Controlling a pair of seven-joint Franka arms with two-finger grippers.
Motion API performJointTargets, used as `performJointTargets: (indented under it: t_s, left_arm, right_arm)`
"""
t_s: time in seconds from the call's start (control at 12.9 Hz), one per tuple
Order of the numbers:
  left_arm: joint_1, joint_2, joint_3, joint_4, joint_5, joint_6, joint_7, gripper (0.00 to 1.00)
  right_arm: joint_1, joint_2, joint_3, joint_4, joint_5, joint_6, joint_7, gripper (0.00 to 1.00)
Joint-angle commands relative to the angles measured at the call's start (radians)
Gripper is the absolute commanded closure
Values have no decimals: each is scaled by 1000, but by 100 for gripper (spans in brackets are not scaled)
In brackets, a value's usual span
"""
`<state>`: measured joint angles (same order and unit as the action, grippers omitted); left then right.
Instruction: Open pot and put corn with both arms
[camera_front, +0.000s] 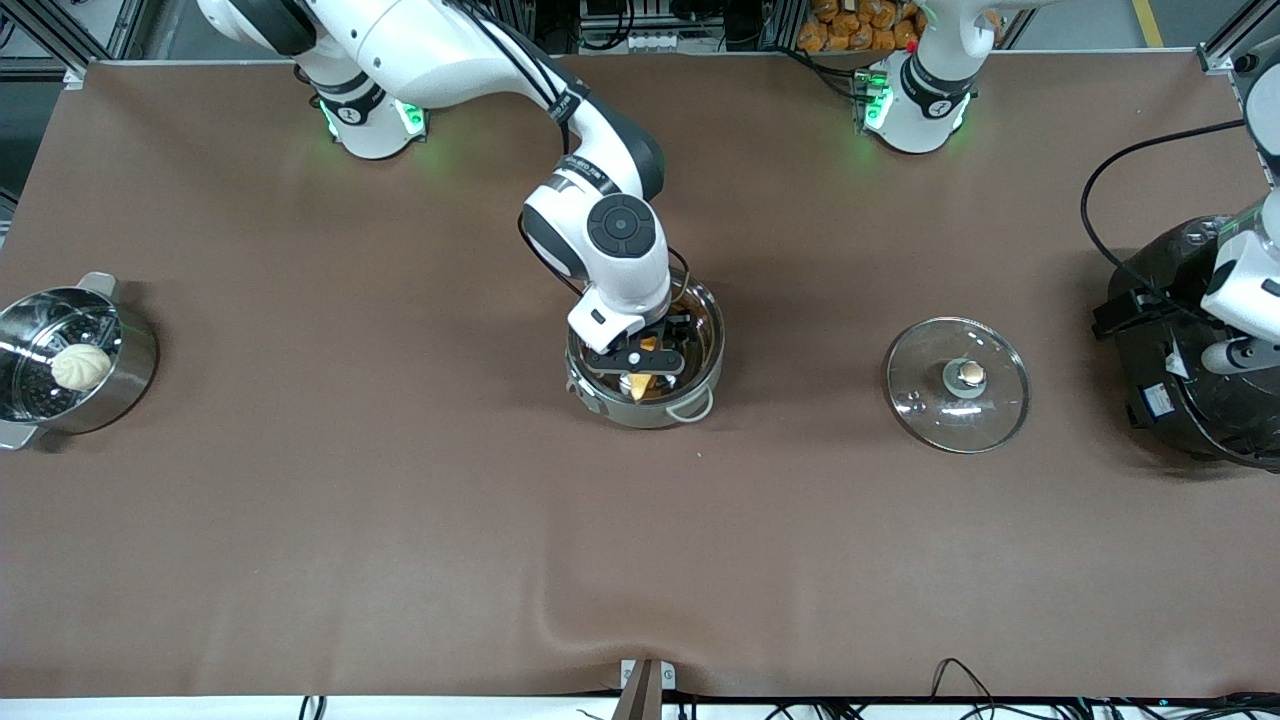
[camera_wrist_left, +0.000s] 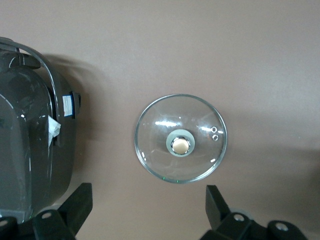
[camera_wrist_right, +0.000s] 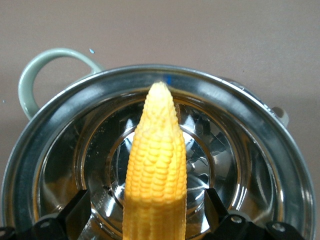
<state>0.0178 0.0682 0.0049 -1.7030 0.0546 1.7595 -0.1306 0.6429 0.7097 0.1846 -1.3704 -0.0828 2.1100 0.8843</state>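
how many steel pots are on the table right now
2. The pot sits mid-table, lid off, under the right gripper, and holds the corn. The steamer pot, holding a white bun, sits at the right arm's end.

Count on the brown table:
- 1 round shiny steel pot (camera_front: 655, 375), grey loop handles
- 1 yellow-orange tapered corn cob (camera_wrist_right: 156, 170)
- 1 clear glass lid (camera_front: 957, 384), tan knob
- 1 steel steamer pot (camera_front: 70, 365)
- 1 round white bun (camera_front: 81, 366)
- 1 big black cooker (camera_front: 1195, 395)
- 2 white robot arms, each with 1 black gripper
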Motion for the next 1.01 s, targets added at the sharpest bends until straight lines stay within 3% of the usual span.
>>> performJointTargets:
  t_s: [0.0, 0.08, 0.31, 0.46, 0.77, 0.93]
  left_arm:
    - [-2, -7, -6, 75, 5, -87, 28, 0]
    - [-2, -7, -16, 107, 5, -121, 29, 0]
    - [-1, -39, -48, 123, 5, -166, 32, 0]
    - [4, -47, -49, 137, 4, -172, 42, 0]
    - [-9, -61, -51, 167, -1, -199, 84, 0]
    - [-24, -77, -43, 161, -4, -219, 85, 0]
  right_arm:
    - [-29, -65, -10, -7, 1, -27, -4, 0]
    - [-46, -109, -10, -7, 15, -57, -2, 0]
    - [-158, -252, -10, -6, 165, -220, -8, 0]
    - [-213, -364, -14, -16, 167, -336, -98, 0]
    - [-434, -551, -25, -19, 170, -569, -351, 0]
    - [-521, -620, -62, -38, 163, -628, -506, 0]
